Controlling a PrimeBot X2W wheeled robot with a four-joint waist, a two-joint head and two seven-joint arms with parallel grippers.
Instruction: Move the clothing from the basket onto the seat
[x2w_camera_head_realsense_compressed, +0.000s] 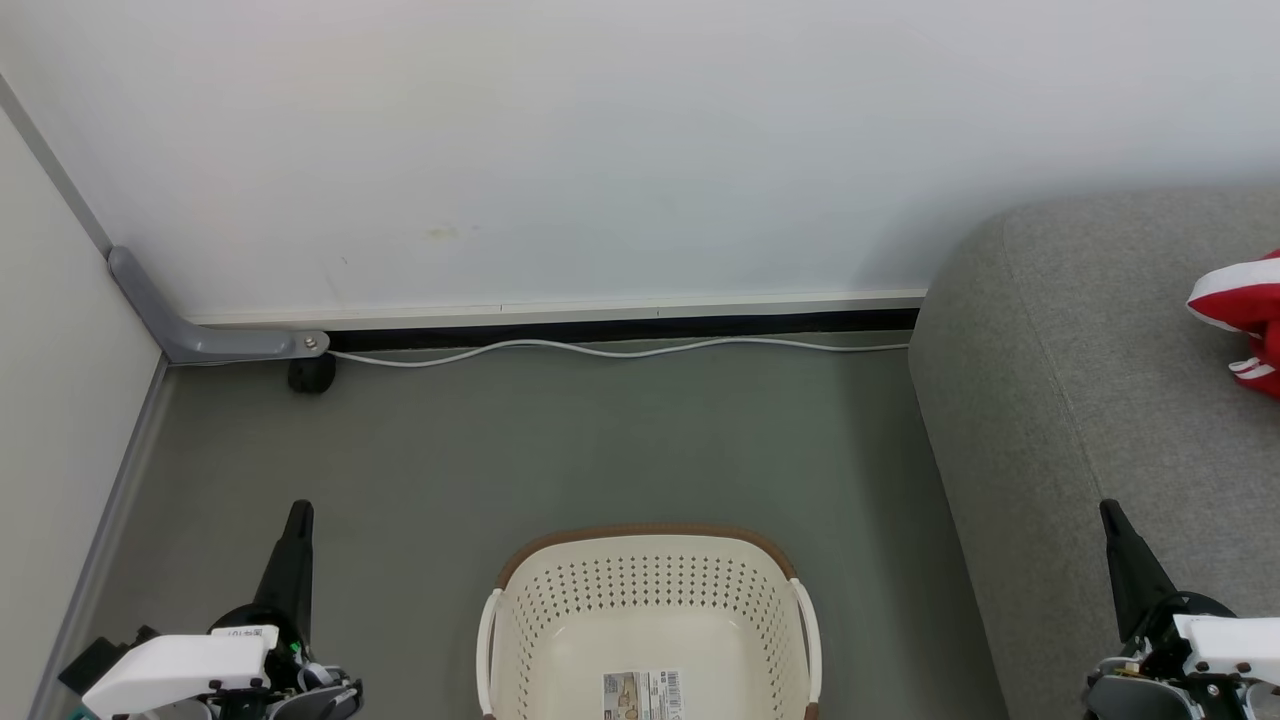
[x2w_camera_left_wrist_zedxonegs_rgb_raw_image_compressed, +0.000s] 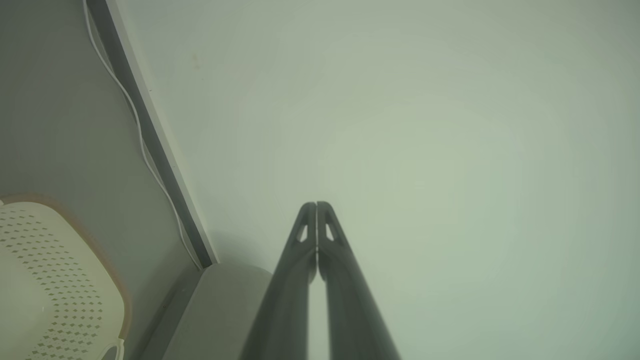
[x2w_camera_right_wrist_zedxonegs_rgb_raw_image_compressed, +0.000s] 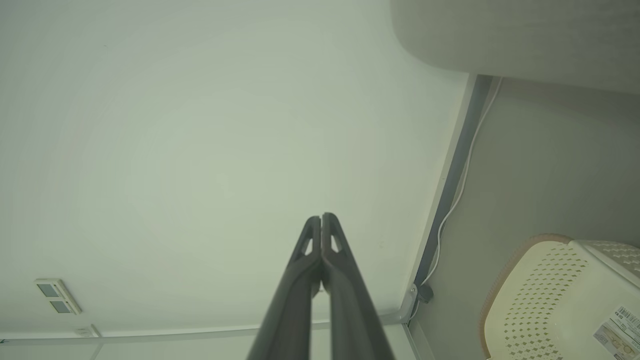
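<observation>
Here clothing (x2w_camera_head_realsense_compressed: 1245, 310) lies on the seat (x2w_camera_head_realsense_compressed: 1080, 400), apart from the basket (x2w_camera_head_realsense_compressed: 650, 590).

No word or number is showing clearly enough to read. A paper label (x2w_camera_head_realsense_compressed: 643, 695) is lying on the bottom of the basket (x2w_camera_head_realsense_compressed: 650, 600) at the near middle, carrying a barcode (x2w_camera_head_realsense_compressed: 667, 686) and small coloured print, all too small to make out. A small white sticker (x2w_camera_head_realsense_compressed: 245, 633) is sitting on the left arm (x2w_camera_head_realsense_compressed: 175, 668), its dark marks blurring together.
</observation>
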